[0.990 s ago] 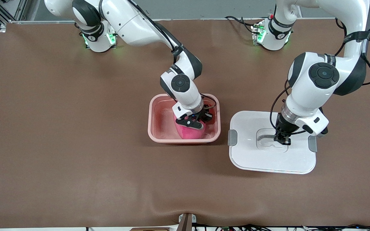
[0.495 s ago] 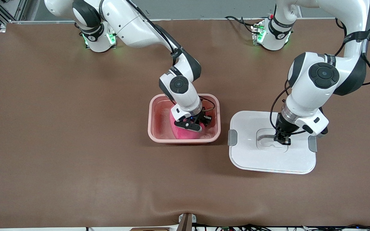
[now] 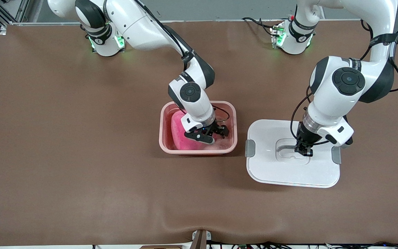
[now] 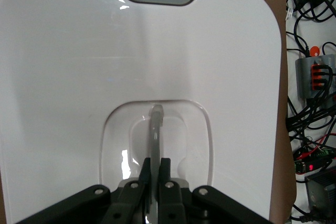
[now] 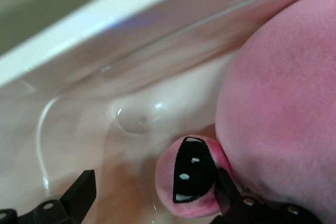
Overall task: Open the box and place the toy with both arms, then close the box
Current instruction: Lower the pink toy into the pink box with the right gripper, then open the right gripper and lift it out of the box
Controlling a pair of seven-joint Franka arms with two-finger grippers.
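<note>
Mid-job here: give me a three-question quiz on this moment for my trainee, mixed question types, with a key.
1. True or false: the toy lies inside the box.
2. Multiple choice: the left hand is
A. shut on the lid's handle
B. open above the toy
C. resting on bare table
3. Fill the gap: the right hand stands open inside the ____, beside the toy.

Key
1. True. The pink plush sits in the tub, one eye showing in the right wrist view.
2. A. The lid is held up above the table, beside the box toward the left arm's end.
3. box
</note>
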